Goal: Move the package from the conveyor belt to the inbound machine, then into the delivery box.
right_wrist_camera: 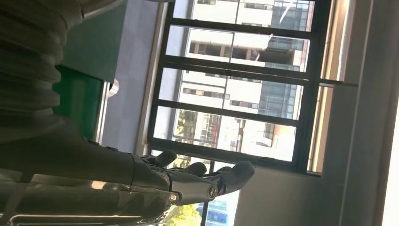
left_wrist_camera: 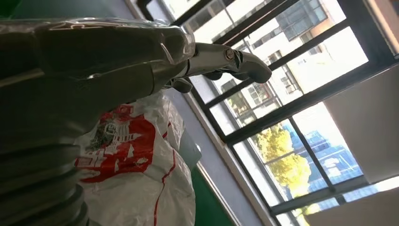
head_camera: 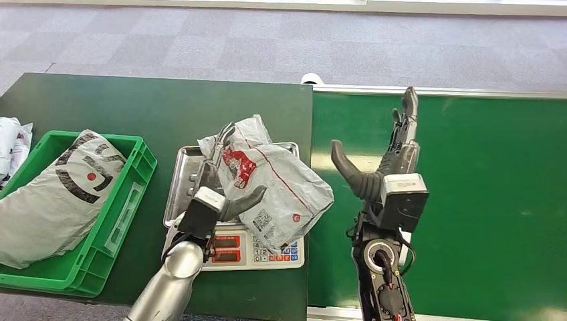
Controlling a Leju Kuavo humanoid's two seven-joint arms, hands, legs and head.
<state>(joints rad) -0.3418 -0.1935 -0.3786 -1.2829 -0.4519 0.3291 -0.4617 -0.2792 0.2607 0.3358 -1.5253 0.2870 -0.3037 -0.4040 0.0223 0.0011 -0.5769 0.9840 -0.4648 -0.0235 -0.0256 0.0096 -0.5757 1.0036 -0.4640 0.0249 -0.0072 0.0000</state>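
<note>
The package [head_camera: 281, 180], a grey plastic mailer with red print, lies on the steel pan [head_camera: 177, 177] of the scale [head_camera: 257, 251] and overhangs its right side. My left hand [head_camera: 217, 194] is at the package's left part, its thumb across the front face and its fingers stretched straight along the left edge. The left wrist view shows those fingers [left_wrist_camera: 235, 61] straight, reaching past the red print on the package [left_wrist_camera: 136, 174]. My right hand [head_camera: 391, 160] hovers open over the green conveyor belt [head_camera: 481, 200], right of the package and apart from it; its fingers [right_wrist_camera: 207, 181] are spread.
A green crate [head_camera: 127, 200] stands at the left of the dark table and holds a large grey mailer [head_camera: 60, 194]. More white bags lie at the far left edge [head_camera: 13, 144]. Grey carpet runs beyond the table and belt.
</note>
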